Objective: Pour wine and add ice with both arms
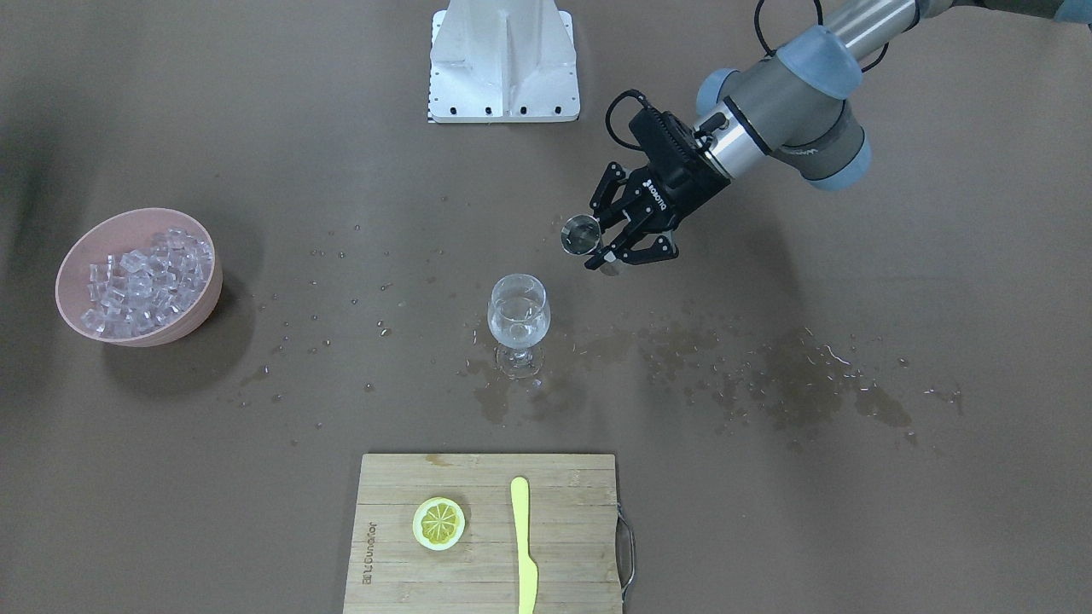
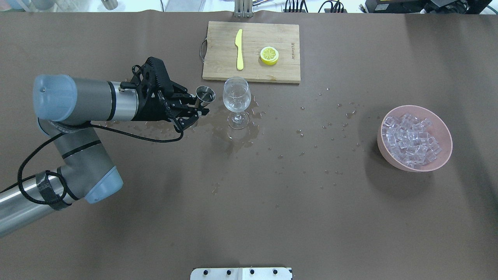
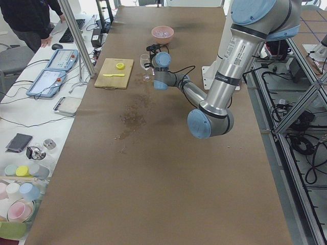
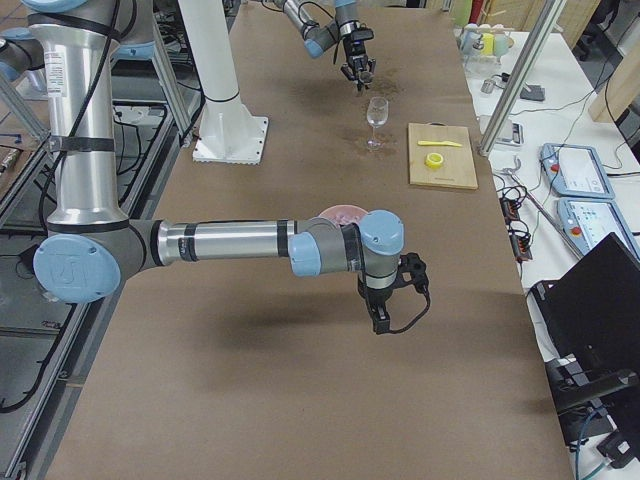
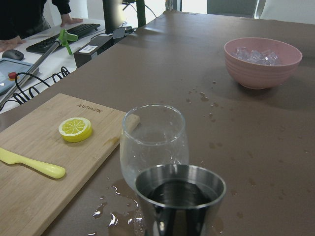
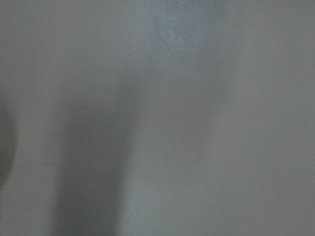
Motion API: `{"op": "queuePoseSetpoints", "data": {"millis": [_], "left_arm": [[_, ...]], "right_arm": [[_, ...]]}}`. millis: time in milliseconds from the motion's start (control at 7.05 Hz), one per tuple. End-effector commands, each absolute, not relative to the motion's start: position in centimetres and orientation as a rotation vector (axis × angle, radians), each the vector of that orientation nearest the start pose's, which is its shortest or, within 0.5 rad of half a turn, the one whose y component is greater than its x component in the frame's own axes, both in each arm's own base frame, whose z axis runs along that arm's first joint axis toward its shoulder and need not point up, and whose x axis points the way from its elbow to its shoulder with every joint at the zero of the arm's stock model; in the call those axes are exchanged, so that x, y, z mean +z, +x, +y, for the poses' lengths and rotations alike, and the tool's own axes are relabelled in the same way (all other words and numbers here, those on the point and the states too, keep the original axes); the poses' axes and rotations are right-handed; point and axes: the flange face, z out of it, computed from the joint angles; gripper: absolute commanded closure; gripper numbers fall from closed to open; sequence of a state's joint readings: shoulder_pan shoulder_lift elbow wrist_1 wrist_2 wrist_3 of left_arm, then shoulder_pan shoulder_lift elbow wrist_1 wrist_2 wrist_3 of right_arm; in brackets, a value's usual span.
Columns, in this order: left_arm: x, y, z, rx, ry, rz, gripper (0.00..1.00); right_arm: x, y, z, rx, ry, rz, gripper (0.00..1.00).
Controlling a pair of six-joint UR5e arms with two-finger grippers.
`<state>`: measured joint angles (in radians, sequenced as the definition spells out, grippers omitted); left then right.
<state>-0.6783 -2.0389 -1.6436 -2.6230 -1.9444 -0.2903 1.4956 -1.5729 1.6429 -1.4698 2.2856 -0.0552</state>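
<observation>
Ice [image 2: 408, 138] in bowl [image 2: 446, 142]; wine glass [image 2: 236, 95] beside steel cup [image 2: 205, 94]

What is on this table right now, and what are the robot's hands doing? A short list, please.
Left hand: shut on a small steel cup, beside the glass
Right hand: away from the glass; open
Glass: upright, a little clear liquid inside
Pink bowl: holds ice cubes
Board: lemon slice and yellow knife
Table: wet patches around the glass
</observation>
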Motion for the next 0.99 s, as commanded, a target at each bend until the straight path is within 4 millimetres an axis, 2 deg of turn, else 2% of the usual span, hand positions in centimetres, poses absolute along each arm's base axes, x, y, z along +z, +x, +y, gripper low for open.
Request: {"op": "queuePoseSetpoints", "data": {"millis": [0, 284, 567, 851], "left_arm": [[21.2, 43.0, -47.5, 0.801, 1.110, 1.084, 1.00], [20.0, 43.3, -48.5, 0.793, 1.063, 1.052, 1.00], [20.2, 43.4, -48.7, 0.789, 1.033, 1.040, 1.00], [19.3, 43.5, -48.6, 0.792, 1.010, 1.029, 1.00]], "right_arm": [[61.8, 3.0, -50.5, -0.185, 0.155, -0.716, 0.00], [61.9, 3.0, -50.4, -0.184, 0.153, -0.716, 0.00], [61.9, 3.0, -50.4, -0.184, 0.152, -0.716, 0.00], [62.0, 3.0, -50.3, -0.183, 0.150, -0.716, 0.00]]}}
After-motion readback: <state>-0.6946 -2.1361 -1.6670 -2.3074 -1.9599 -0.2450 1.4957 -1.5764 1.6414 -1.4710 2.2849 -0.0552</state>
